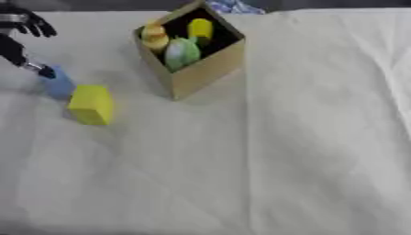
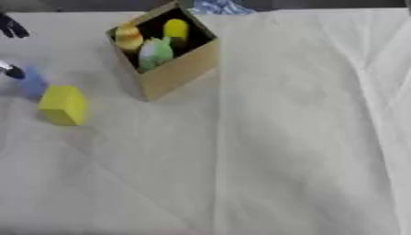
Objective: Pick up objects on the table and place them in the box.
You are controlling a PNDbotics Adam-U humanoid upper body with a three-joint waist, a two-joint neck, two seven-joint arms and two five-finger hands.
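A tan cardboard box (image 1: 205, 69) stands at the back of the white-clothed table, open at the top. Inside it lie a yellow-orange piece (image 1: 153, 37), a yellow piece (image 1: 201, 28) and a pale green one (image 1: 181, 53). Left of the box a yellow block (image 1: 91, 104) sits on the cloth. A small blue object (image 1: 58, 84) lies just behind it, touching its far corner. My left hand (image 1: 16, 34) hovers at the far left edge, fingers spread, with one fingertip (image 1: 46, 71) right at the blue object's top. My right hand shows in neither view.
A white cloth (image 1: 305, 137) covers the whole table, wrinkled on the right. A blue-and-white patterned thing (image 1: 234, 5) shows beyond the box at the far edge.
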